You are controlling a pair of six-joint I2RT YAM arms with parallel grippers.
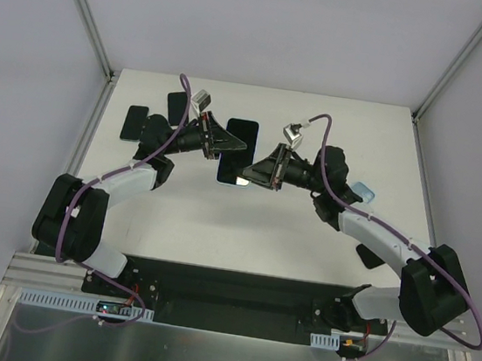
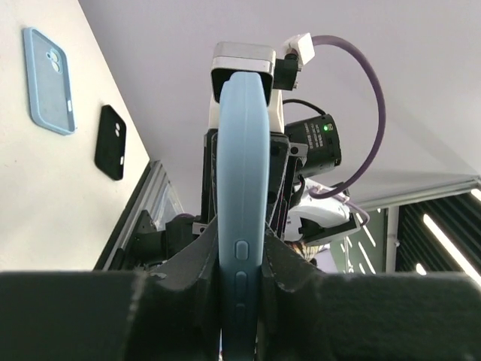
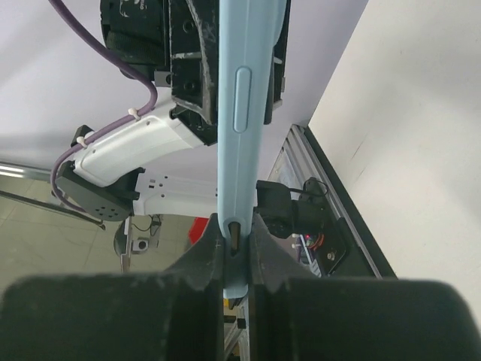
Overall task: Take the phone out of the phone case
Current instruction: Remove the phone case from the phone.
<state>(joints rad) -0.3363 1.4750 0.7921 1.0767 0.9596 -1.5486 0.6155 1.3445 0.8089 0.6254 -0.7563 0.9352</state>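
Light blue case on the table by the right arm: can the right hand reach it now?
Probably not yet. The right hand is shut on the cased phone, which the left hand grips too. The light blue case lies uncovered beside that arm, so likely reachable after release.

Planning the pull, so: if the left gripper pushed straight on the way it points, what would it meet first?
The left gripper is shut on the phone, so that goes with it. Past the phone, the right gripper comes first, clamped on the opposite edge, though depth is unclear.
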